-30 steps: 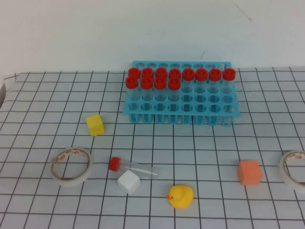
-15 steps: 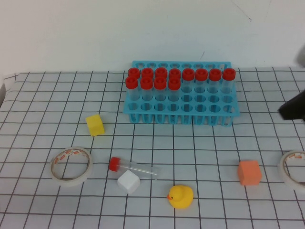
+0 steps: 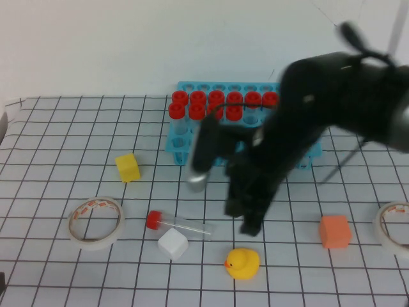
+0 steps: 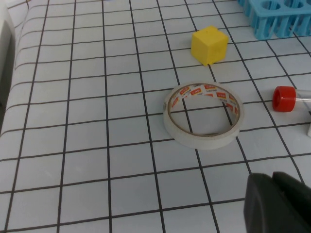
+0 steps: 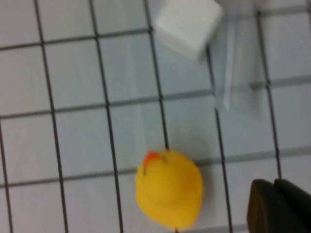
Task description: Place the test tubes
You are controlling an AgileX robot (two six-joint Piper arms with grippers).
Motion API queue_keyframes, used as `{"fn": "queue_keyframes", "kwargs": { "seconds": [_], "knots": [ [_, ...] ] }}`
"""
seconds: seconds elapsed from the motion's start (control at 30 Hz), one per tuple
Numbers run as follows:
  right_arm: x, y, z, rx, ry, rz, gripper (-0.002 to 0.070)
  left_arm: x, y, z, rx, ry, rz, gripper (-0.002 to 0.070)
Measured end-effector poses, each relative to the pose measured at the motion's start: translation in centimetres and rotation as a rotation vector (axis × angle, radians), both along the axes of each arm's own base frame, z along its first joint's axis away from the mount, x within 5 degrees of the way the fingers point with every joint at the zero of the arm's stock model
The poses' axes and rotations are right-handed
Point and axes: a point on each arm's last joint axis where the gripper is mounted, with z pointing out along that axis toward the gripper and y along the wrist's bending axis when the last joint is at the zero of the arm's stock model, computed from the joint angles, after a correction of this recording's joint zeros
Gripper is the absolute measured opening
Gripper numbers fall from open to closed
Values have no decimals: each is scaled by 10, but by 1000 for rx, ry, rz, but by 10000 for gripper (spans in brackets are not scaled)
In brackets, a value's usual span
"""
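Note:
A clear test tube (image 3: 185, 225) with a red cap (image 3: 153, 220) lies flat on the grid mat, touching a white cube (image 3: 172, 244). Behind it stands the blue rack (image 3: 182, 144) with several red-capped tubes (image 3: 198, 105). My right arm reaches across the rack's right half. Its right gripper (image 3: 249, 224) is shut and empty, hovering above the mat just right of the lying tube (image 5: 238, 63) and beside the yellow duck (image 5: 169, 194). The right gripper (image 5: 273, 182) holds nothing. My left gripper (image 4: 272, 175) is shut and empty, low near the left tape roll (image 4: 203, 114); the red cap (image 4: 284, 98) shows beyond it.
A yellow cube (image 3: 127, 167) sits left of the rack. The tape roll (image 3: 96, 221) lies at the front left, the duck (image 3: 243, 263) at the front centre, an orange cube (image 3: 335, 231) and a second tape roll (image 3: 393, 227) at the right.
The right arm has swept in from the right edge, over the rack, down to the mat beside the lying tube. The objects have not moved.

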Motion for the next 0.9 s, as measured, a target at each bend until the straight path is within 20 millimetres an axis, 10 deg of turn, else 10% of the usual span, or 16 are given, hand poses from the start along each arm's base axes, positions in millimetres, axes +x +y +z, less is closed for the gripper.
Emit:
{"fn": "queue_keyframes", "kwargs": {
  "seconds": [0.27,0.67,0.9],
  "knots": [
    [9,56,-26,-95,74,108,28,0,0,0,-2,0,0,-1],
    [25,66,-43,-122,83,11,409,0,0,0,-8,0,-2,-1],
    [31,71,-52,-103,62,4,421,0,0,0,-9,0,-2,-2]
  ]
}}
